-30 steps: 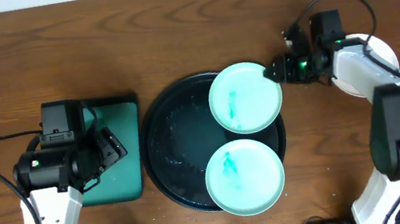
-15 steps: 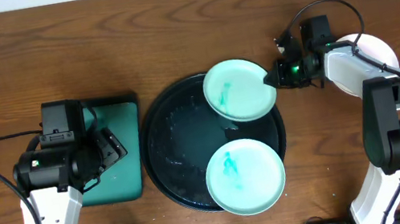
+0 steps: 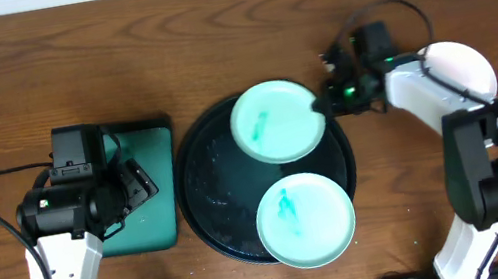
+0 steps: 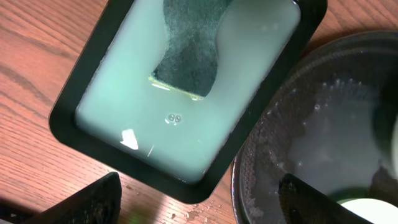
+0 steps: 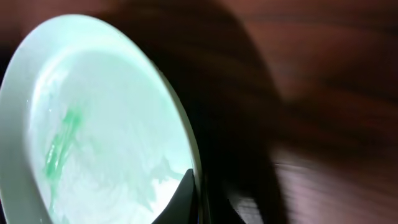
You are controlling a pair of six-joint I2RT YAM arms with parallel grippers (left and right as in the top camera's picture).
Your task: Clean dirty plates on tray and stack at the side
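1. The brown wood-grain table (image 3: 211, 34) carries a glossy round black tray (image 3: 210, 181), wet inside.
2. At the tray's 6 o'clock, a mint-green round plate (image 3: 305, 219) lies flat, with a teal smear mid-face.
3. At 9 o'clock, the left gripper (image 4: 199, 202) gapes wide, holding nothing.
4. At 12 o'clock, the right gripper (image 3: 322, 105) pinches the rim of a second smeared mint plate (image 3: 277, 122).

Tabletop (image 3: 211, 34), items as placed:
- Round tray (image 3: 206, 182): centre.
- Rectangular tray (image 3: 159, 175): just beside it, on the left, with a sponge (image 4: 189, 56) lying in it.
- Far plate (image 3: 275, 122): over the round tray's far side, with the right tool (image 3: 324, 104) clamped on its right edge.
- Near plate (image 3: 305, 219): on the round tray's near right, overhanging the rim.
- Third plate (image 3: 465, 68): on the tabletop to the right, partly under the right arm.
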